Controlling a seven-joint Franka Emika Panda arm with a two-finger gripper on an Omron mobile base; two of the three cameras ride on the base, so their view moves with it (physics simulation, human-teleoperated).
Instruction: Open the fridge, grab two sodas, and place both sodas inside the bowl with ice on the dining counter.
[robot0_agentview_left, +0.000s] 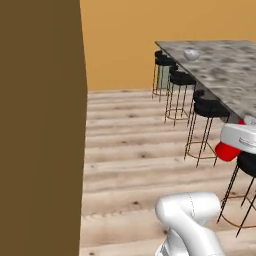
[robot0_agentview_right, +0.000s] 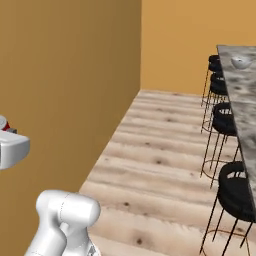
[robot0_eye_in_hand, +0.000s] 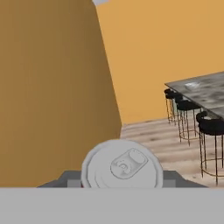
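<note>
The granite worktop (robot0_agentview_left: 225, 70) runs along the right, black stools (robot0_agentview_left: 207, 107) lined beside it, with the ice bowl (robot0_agentview_left: 191, 54) near its far end. The fingers (robot0_eye_in_hand: 121, 181) grip the red soda can (robot0_agentview_left: 227, 151) (its silver top fills the hand view's lower middle), well apart from the bowl.

A row of black stools (robot0_agentview_left: 181, 79) with thin wire legs stands on the wooden floor (robot0_agentview_left: 130, 150). The floor is made of pale planks with dark knots. Behind the stools is a plain orange wall (robot0_agentview_left: 120, 40). A big flat brown panel (robot0_agentview_left: 40, 125) stands close on one side and hides that part of the room. The stools stand in a line, one after another.
</note>
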